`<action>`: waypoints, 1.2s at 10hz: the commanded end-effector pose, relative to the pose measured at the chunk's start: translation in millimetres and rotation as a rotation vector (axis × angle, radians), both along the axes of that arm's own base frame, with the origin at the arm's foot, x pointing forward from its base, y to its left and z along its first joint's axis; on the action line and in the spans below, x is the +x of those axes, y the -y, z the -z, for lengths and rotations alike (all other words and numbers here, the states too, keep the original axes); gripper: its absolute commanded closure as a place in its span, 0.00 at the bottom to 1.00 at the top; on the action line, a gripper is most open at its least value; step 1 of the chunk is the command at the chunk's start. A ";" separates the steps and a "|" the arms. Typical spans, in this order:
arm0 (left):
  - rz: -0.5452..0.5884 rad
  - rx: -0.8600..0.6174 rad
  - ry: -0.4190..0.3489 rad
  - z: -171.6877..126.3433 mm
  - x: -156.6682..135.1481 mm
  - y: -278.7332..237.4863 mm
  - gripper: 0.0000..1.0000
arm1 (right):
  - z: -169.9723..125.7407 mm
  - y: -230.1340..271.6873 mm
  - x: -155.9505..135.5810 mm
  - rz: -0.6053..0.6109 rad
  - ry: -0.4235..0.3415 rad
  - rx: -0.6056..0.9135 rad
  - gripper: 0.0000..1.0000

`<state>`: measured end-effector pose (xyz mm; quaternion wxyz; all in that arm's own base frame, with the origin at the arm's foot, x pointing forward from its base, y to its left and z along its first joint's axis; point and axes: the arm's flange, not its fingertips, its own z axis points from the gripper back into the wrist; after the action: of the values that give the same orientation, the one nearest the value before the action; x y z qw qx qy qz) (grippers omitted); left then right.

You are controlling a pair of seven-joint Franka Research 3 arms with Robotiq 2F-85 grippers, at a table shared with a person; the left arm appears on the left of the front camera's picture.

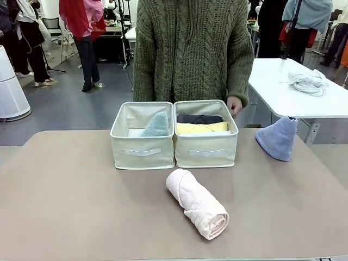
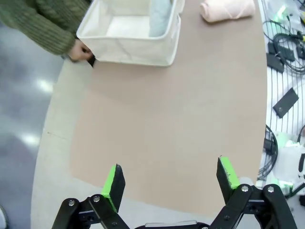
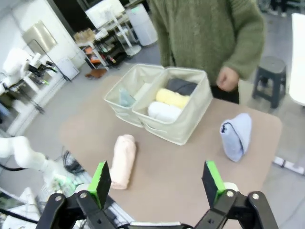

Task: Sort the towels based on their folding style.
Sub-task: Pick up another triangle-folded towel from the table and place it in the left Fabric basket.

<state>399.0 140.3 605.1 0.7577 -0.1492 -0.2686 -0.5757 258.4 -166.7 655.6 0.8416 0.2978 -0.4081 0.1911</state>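
Your left claw [image 2: 170,176] and right claw [image 3: 157,177] hang spread, empty. The pink roll [image 1: 197,210] lies nearest on the worktop [image 1: 81,206]; pinch its loose end and it may unroll. Beyond, the right-hand bin [image 1: 206,151] looks crowded with rolls; the lavender cone [image 1: 278,138] sits well right.

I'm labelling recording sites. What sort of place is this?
Likely a shared robotics lab or workshop: loose cables beside the table, equipment racks, another white worktable with people about.

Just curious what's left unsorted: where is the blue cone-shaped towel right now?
In the front view, the blue cone towel sits on the table at the robot's right, apart from the right-hand bin, with the pink roll nearer the middle.
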 end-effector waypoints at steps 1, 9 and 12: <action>-0.002 -0.145 0.036 -2.0 3.9 -53.6 0.00 | -9.4 -30.4 35.6 0.060 -0.150 -0.182 0.00; 0.092 -0.362 0.020 5.5 -62.7 -148.5 0.00 | 46.4 -112.6 127.2 0.140 -0.337 -0.509 0.00; 0.092 -0.362 0.020 5.5 -62.7 -148.5 0.00 | 52.5 -116.9 134.2 0.129 -0.347 -0.498 0.00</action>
<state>337.1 290.2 601.2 0.6892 -0.2937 -0.3570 -0.5580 388.3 -53.4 608.7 0.9541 0.0866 -0.2249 0.1776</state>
